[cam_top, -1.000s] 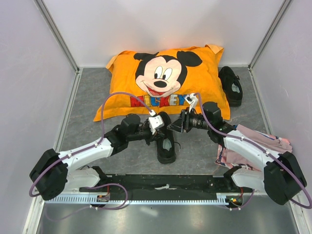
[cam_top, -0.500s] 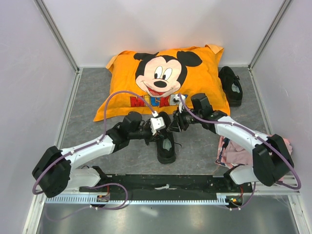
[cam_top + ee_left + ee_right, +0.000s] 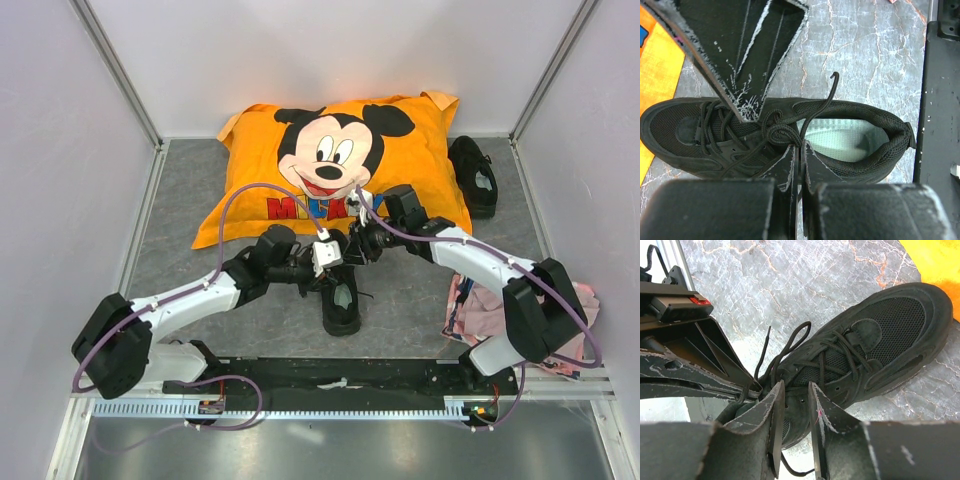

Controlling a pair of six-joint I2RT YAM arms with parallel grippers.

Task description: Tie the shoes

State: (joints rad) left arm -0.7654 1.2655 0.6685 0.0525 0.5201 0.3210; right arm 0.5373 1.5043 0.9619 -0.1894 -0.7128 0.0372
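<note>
Lying on the grey tabletop (image 3: pixel 180 200) just in front of the orange cartoon pillow (image 3: pixel 330 160), one black shoe (image 3: pixel 342 300) points its toe at the pillow and its heel at the arm bases, its pale insole (image 3: pixel 840 137) showing. Both arms reach in over its laced part. The left jaws are clenched to a thin slit on the laces (image 3: pixel 782 132), whose loops bunch at the tips, with one free end curling up over the shoe's side. The right jaws stand a little apart, closing, above the shoe's side by the eyelets, close to the left tips. The other shoe (image 3: pixel 474 175) sits at the pillow's right edge, well apart. A pink cloth (image 3: pixel 490 300) lies under the right arm.
</note>
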